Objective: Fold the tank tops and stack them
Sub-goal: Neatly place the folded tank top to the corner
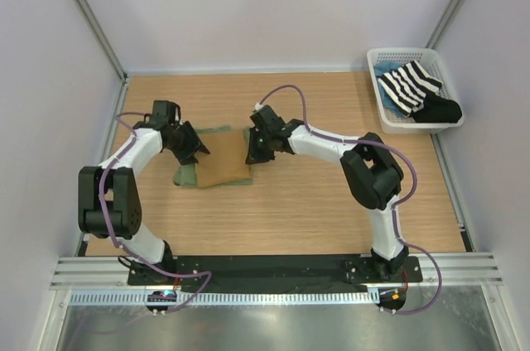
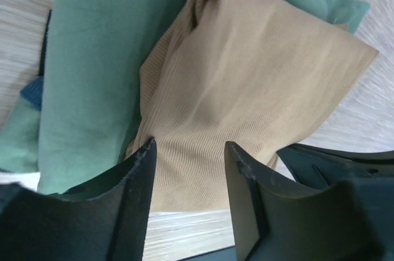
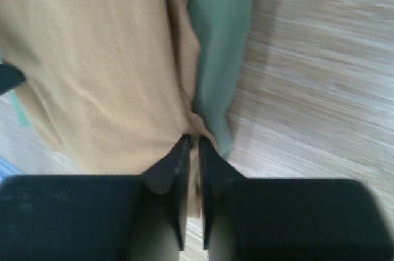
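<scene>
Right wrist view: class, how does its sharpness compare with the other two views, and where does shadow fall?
Right wrist view: soft throughout, the tan top and the table grain smeared, right claw a dark mass. Left wrist view: tan top's ribbing crisp, left claw soft-edged. Top external view: sharp, evenly lit, shadows faint.

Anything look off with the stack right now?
Yes, the stack is untidy. The tan tank top lies skewed on the green tank top, whose cloth sticks out unevenly on several sides, and one tan corner is bunched. The right gripper seems to pinch the tan edge.
</scene>
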Controlling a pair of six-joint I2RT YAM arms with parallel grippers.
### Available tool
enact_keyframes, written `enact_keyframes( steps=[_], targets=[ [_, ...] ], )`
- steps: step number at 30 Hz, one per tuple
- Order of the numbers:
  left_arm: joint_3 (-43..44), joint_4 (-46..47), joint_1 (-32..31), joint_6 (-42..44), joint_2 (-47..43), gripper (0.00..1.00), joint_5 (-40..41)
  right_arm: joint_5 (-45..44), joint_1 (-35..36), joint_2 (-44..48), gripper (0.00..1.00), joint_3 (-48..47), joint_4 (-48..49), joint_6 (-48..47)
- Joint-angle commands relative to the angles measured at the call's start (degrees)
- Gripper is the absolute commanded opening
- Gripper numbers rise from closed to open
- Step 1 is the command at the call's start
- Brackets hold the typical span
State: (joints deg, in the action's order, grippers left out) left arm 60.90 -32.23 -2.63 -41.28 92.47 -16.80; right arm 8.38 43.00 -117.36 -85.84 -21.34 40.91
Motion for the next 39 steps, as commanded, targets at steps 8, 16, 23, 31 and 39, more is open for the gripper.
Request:
enact_keyframes(
  steps=[8,16,23,31,39],
  targets=[
    [1.17,-1.71,-9.22,1.47,-15.9,0.69,14.86,-22.6,0.41,25.82,0.59,11.82,-0.37,-9.77],
    [-9.13,5.77,-26.96,-3.19,-29.71,1.0,26.54,-37.64,0.41,47.38,0.67,39.92,9.91,-13.49],
    [-16.68,10.76,-37.61,-3.2,-35.67,0.99,35.0,-42.91,0.5,65.05,0.8,59.01,19.46,-11.55],
    [-18.2,14.6,-48.85,-5.89,-26.3,0.99,41.04,-41.35,0.42,78.86,0.93,67.83,23.37,-12.34],
    [-19.34,12.1,-51.86,-10.85,-16.19,0.93,46.5,-41.78,0.42,83.52,0.92,69.49,22.22,-11.37]
  ],
)
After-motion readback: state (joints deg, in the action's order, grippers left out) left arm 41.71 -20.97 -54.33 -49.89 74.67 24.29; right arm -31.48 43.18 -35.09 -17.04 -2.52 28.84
